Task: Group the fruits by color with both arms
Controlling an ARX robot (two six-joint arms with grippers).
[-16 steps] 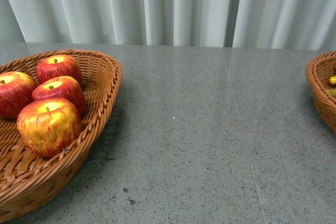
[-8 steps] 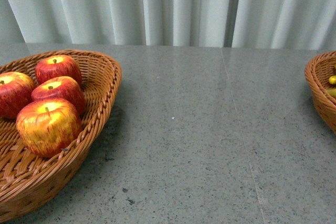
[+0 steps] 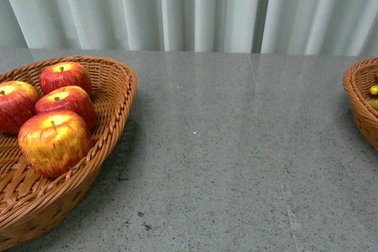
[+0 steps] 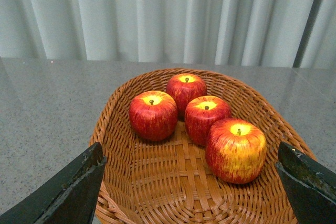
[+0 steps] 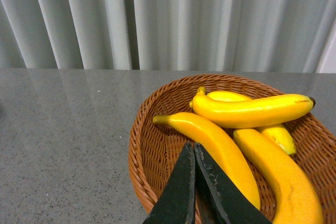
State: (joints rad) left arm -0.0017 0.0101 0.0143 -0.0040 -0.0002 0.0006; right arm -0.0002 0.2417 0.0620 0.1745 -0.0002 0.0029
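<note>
Several red-and-yellow apples [image 3: 54, 141] lie in a brown wicker basket [image 3: 112, 128] at the table's left in the front view; no arm shows there. The left wrist view looks down on the same apples [image 4: 235, 150] in their basket [image 4: 163, 182]. My left gripper [image 4: 191, 182] hangs open over the basket's near end, its fingers [image 4: 73, 192] wide apart with nothing between them. Several yellow bananas [image 5: 252, 111] fill a second wicker basket [image 5: 149, 156] in the right wrist view. My right gripper [image 5: 193, 148] is shut and empty above that basket's near rim, beside a banana [image 5: 215, 145].
Grey speckled tabletop [image 3: 224, 146] spreads between the two baskets. The banana basket's edge [image 3: 360, 107] shows at the far right of the front view. Pale pleated curtains [image 3: 189, 7] hang behind the table's back edge.
</note>
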